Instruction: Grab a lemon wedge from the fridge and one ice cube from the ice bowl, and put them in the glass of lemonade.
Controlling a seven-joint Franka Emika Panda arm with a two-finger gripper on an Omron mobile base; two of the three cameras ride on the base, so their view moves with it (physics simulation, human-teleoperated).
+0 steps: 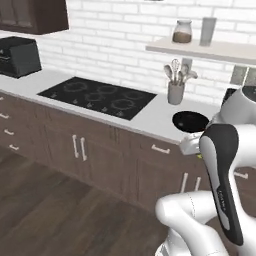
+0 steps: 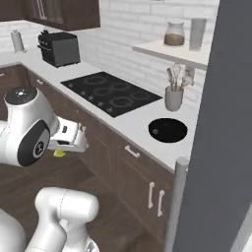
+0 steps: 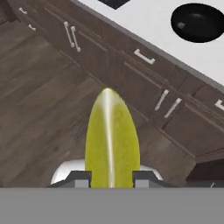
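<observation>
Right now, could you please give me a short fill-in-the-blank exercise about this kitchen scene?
1. The gripper is shut on the ____ wedge.
2. The ice bowl on the counter is ____ in colour.
3. The utensil cup stands between the ice bowl and the ____ wall.
4. The jar of brown stuff stands on the ____.

Missing words: lemon; black; brick; shelf

No readable text, labels or numbers anywhere.

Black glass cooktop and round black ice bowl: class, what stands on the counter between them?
In the right base view, bare white counter separates cooktop from bowl; the grey utensil cup stands behind that gap.
</observation>
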